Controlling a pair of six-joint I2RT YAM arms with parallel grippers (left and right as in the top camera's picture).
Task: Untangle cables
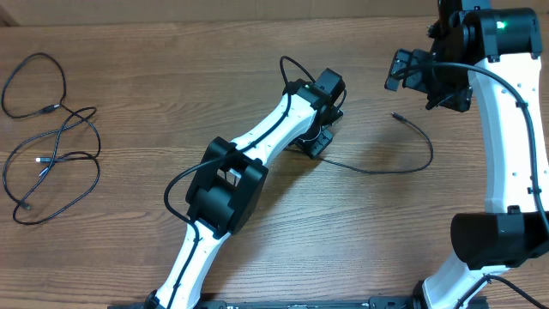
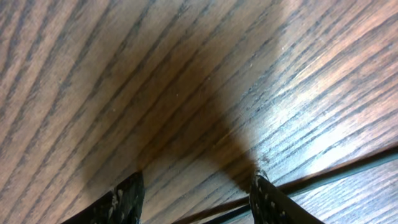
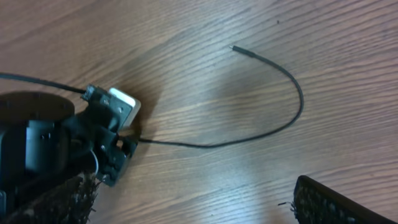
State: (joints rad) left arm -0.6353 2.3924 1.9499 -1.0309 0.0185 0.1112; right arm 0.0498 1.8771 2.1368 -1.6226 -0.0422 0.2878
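Trouble, seen from above: the left gripper [image 1: 319, 142] sits low on the wooden table [image 1: 129, 249], right at one end of the loose cable [image 1: 403, 165]. If it squeezes a little to one side, the thin cord could slip out, or the tips could just scrape the wood. A fast pull could make the far plug [image 1: 395, 114] whip round. The right gripper [image 1: 425, 81] seems lifted off the table near that plug, spread wide and holding nothing. The loose cable is thin and black and makes one soft bend. The tangled cables [image 1: 51, 146] lie well apart at the left side of the table, looped over each other. No gripper is near them, so I think most of the job is not done.

From the left wrist, two fingertips [image 2: 127, 200] stand partly apart with bare wood between them. The loose cable [image 2: 323, 179] is a dark line along the bottom, right by one tip. It is not pinched. It lies so flat that the tips might miss it.

From the right wrist, its own fingers [image 3: 323, 199] are far apart with nothing in between. The loose cable [image 3: 300, 99] curves from its small plug [image 3: 234, 48] to the left gripper [image 3: 115, 155]. It looks floppy and light.
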